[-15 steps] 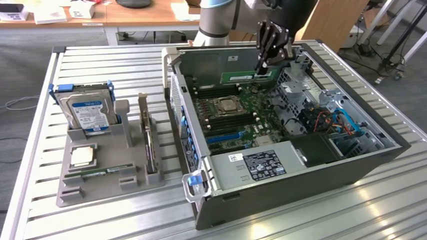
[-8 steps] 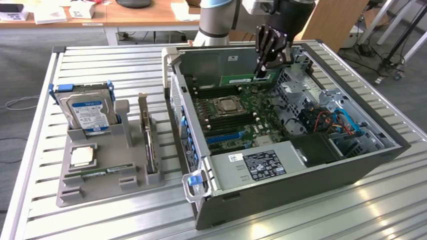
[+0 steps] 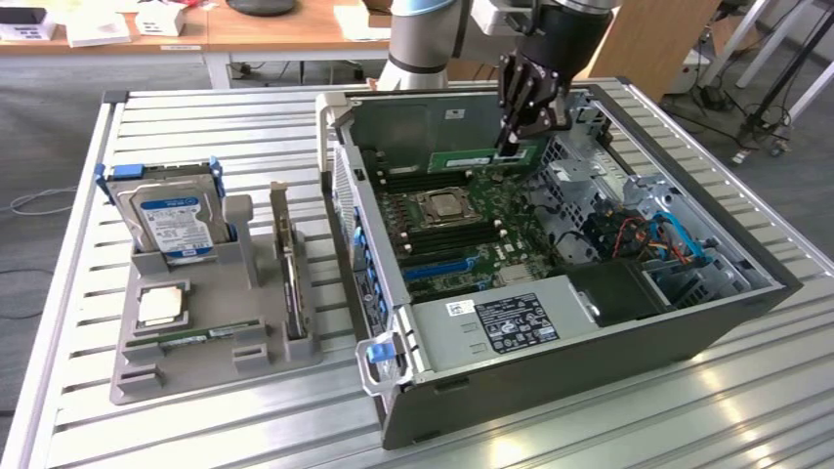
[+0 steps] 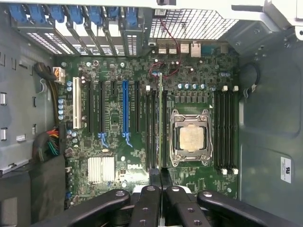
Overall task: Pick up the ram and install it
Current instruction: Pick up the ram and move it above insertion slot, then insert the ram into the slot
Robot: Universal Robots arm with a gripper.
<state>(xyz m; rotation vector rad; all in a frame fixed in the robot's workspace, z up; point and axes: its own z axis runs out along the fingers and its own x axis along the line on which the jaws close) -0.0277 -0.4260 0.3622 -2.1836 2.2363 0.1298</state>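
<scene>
My gripper (image 3: 517,147) reaches down into the open computer case (image 3: 729,322), over the far end of the motherboard (image 3: 502,244). It is shut on the ram (image 3: 476,157), a long green stick held level above the board. In the wrist view the ram (image 4: 160,118) shows edge-on as a thin line running out from between my black fingers (image 4: 147,198). There it lies along the black memory slots (image 4: 152,127) beside the silver processor socket (image 4: 191,137). Whether its lower edge touches a slot I cannot tell.
A second bank of memory slots (image 4: 226,130) sits on the socket's other side. At the exterior view's left, a grey holder (image 3: 261,342) on the slatted table carries a hard drive (image 3: 176,220), a square processor chip (image 3: 163,305) and an upright card (image 3: 289,264). The case walls close in around my gripper.
</scene>
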